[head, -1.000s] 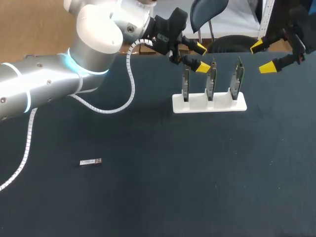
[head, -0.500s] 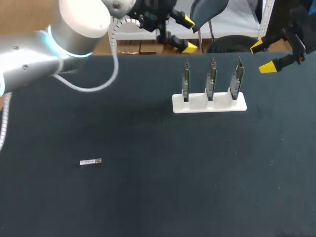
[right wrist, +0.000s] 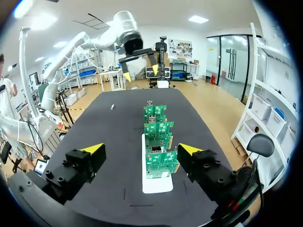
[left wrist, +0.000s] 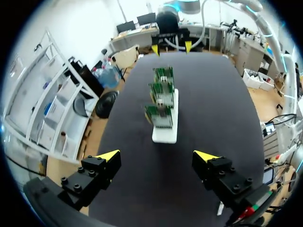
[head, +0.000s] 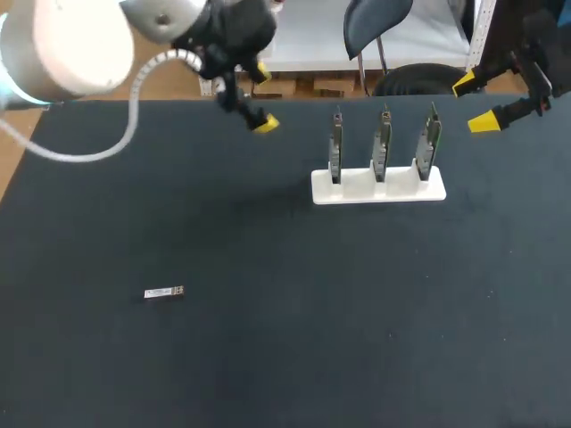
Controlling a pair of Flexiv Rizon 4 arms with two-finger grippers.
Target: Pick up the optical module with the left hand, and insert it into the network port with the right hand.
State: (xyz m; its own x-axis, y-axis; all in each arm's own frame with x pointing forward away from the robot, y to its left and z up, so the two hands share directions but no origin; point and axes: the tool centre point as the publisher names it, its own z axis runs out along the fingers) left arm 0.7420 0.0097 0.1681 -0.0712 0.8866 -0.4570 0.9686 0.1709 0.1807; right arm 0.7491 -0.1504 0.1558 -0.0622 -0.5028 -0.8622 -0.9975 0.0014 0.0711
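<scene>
The optical module [head: 164, 292], a small silver bar, lies flat on the dark table at the front left; in the right wrist view the module [right wrist: 112, 107] is a pale sliver far ahead. Three green circuit boards [head: 382, 143] stand upright in a white holder [head: 377, 188] at the back right. My left gripper [head: 262, 96] hangs open over the table's back edge, left of the boards and far from the module; its fingers [left wrist: 156, 156] hold nothing. My right gripper [head: 475, 102] is open and empty, up to the right of the boards, facing them [right wrist: 141, 149].
The dark table [head: 339, 321] carries only the module and the board holder [left wrist: 165, 135]. Each wrist view shows my other arm's gripper beyond the far end of the row of boards [right wrist: 158, 142].
My left arm has swung left, carrying its open gripper from beside the leftmost board to the table's back edge. The right arm and the module have not moved.
</scene>
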